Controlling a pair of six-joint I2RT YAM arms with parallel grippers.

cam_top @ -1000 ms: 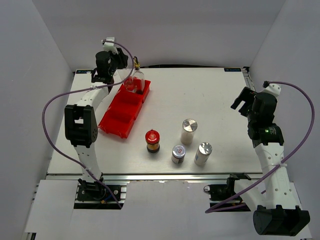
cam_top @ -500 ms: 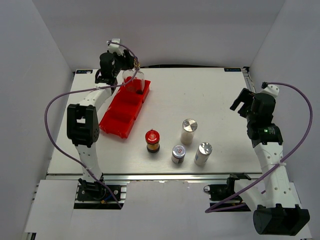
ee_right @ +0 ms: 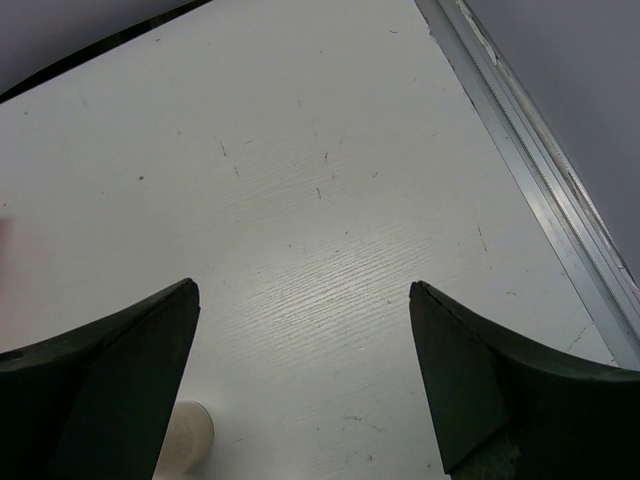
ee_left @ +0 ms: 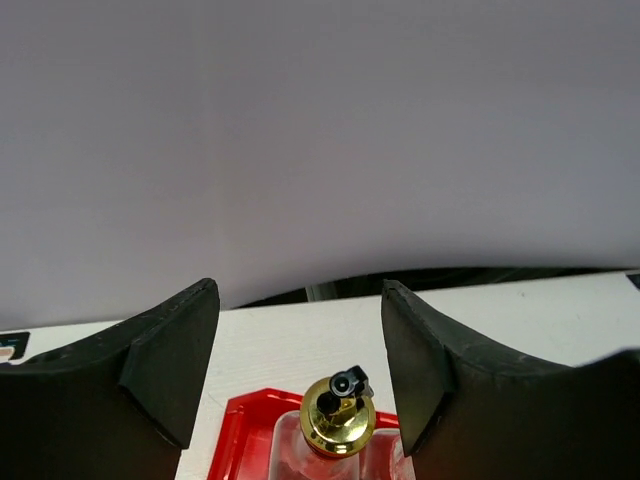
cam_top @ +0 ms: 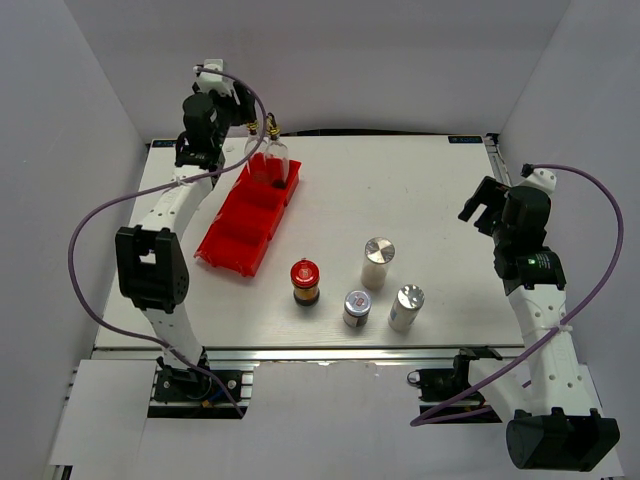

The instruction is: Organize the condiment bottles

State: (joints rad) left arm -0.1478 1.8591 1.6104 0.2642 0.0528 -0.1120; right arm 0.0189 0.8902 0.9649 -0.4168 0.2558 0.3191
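Two clear glass cruets [cam_top: 268,158] with gold spouts stand in the far compartment of the red tray [cam_top: 235,245]. My left gripper [cam_top: 240,115] hangs open above and just in front of them. In the left wrist view one gold spout [ee_left: 338,420] shows below the gap between the fingers [ee_left: 170,370], touching neither. On the table stand a red-lidded dark jar [cam_top: 305,281], a short silver-lidded jar [cam_top: 357,307] and two white silver-capped shakers [cam_top: 378,262] [cam_top: 406,307]. My right gripper [cam_top: 482,205] is open at the right, above bare table, with nothing in it. One white shaker [ee_right: 185,440] shows at its lower left.
The tray's two nearer compartments hold nothing. The table's raised metal edge [ee_right: 540,190] runs close to the right of my right gripper. White walls enclose the table at the back and both sides.
My left gripper has opened, let go of the cruet and lifted up and back from it. The cruet stays in the tray's far compartment. The right arm has not moved.
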